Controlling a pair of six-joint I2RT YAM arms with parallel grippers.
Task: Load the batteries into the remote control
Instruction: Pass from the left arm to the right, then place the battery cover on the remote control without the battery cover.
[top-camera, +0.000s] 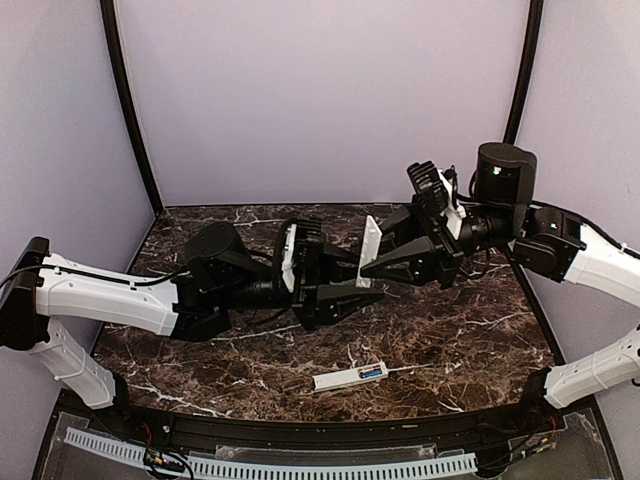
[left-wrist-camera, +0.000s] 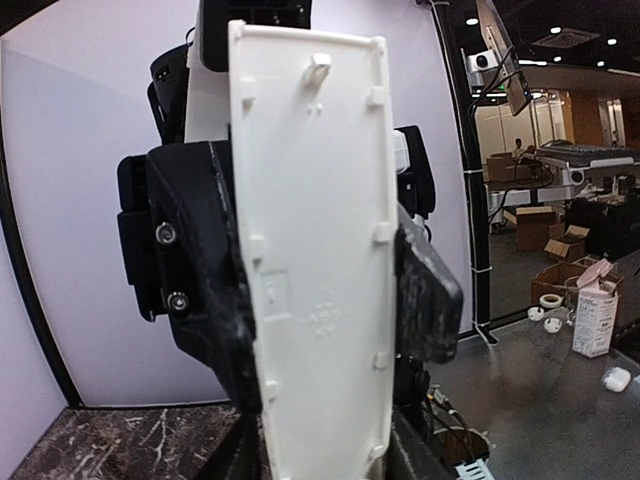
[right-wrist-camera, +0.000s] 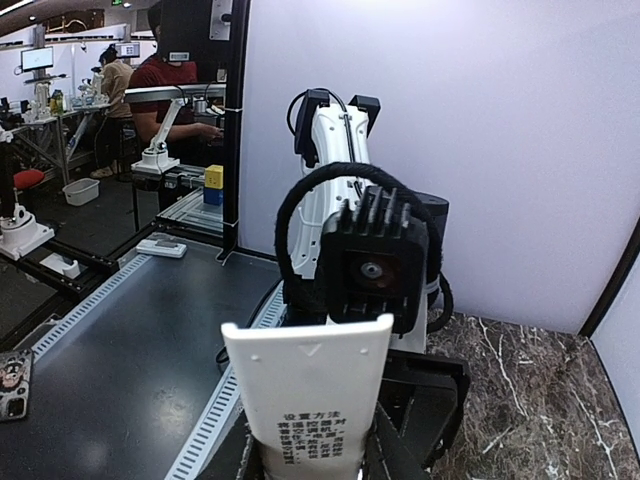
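Observation:
The remote control (top-camera: 343, 379) lies flat near the table's front edge, and blue batteries (top-camera: 372, 372) show in its right end. Above the middle of the table both grippers meet on a white cover strip (top-camera: 371, 243). My left gripper (top-camera: 352, 286) has the strip's lower end between its fingers; the left wrist view shows the strip's clipped inner face (left-wrist-camera: 310, 220). My right gripper (top-camera: 378, 266) is shut on the same strip from the other side. Its printed outer face (right-wrist-camera: 310, 400) shows in the lower middle of the right wrist view. Neither wrist view shows the remote.
The dark marble table (top-camera: 450, 330) is walled in by pale panels at the back and sides. A slotted grey cable duct (top-camera: 300, 466) runs along the near edge. Both arms reach in from the sides, well above the tabletop.

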